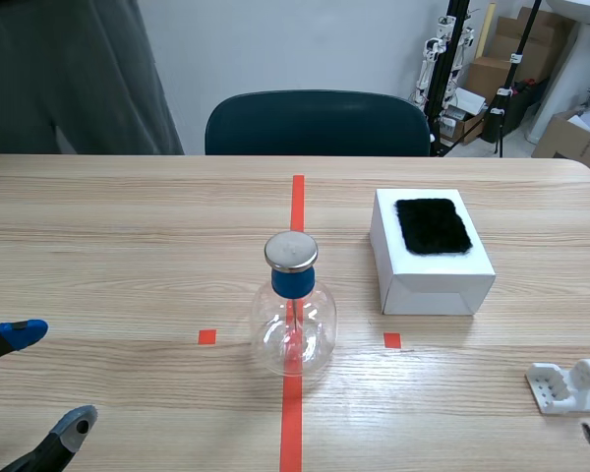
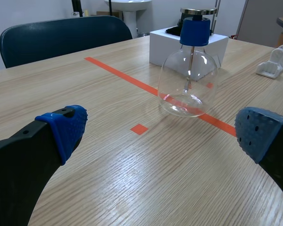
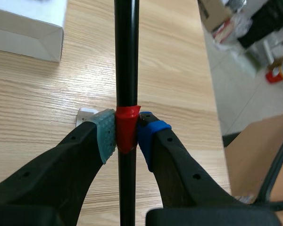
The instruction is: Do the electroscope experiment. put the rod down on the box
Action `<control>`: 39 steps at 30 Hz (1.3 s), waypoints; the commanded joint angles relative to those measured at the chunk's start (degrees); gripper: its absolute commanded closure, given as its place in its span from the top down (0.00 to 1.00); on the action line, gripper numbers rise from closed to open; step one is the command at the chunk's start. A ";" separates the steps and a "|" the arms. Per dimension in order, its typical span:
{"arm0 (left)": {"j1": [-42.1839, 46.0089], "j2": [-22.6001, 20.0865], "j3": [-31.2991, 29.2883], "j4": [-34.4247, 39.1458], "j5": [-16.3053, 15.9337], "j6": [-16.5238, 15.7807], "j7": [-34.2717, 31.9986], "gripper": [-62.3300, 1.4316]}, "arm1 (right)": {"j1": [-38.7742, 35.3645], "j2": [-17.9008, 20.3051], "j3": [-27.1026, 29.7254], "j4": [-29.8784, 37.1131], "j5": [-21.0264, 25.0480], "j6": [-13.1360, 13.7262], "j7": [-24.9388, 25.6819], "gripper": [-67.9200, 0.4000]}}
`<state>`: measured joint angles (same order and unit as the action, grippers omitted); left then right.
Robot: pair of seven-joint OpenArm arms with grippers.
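Scene: clear glass electroscope flask with blue stopper and metal cap (image 1: 293,315) stands ahead of the left gripper (image 1: 47,382). White cardboard box (image 1: 431,285) topped by a black fur pad (image 1: 433,225) sits beyond the flask. Only the rod's tip visible here, at the right edge.

Left wrist: fingers wide apart, nothing between them. Flask ahead, box behind it.

Right wrist: right gripper (image 3: 127,134) clamped on the long black rod (image 3: 127,70) at its red tape band. Box corner ahead, off to the grey-green pad's side, well apart from the rod.

Judgement: rod in hand; carrying it over and setting it down on the box are still to do.
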<state>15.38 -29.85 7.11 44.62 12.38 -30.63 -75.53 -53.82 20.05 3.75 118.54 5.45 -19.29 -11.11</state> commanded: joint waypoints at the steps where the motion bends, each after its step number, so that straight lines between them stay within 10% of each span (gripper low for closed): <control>1: -0.15 -0.35 -0.07 0.70 -0.57 -0.15 -1.03 1.00 | 2.71 1.53 1.51 -0.15 0.94 -0.46 -0.83 0.12; 10: -0.15 -0.35 -0.07 0.70 -0.57 -0.15 -1.03 1.00 | 16.74 4.52 3.91 -7.39 11.30 -0.44 -18.91 0.12; 21: -0.15 -0.35 -0.07 0.70 -0.57 -0.15 -1.03 1.00 | 31.63 4.61 4.70 -15.85 11.74 -0.24 -34.03 0.12; 39: -0.15 -0.35 -0.07 0.70 -0.57 -0.15 -1.03 1.00 | 50.77 9.81 -8.81 -33.46 13.03 2.67 -37.92 0.12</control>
<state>15.38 -29.85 7.11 44.62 12.38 -30.63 -75.53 -4.56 28.34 -5.30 84.60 18.70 -16.47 -49.60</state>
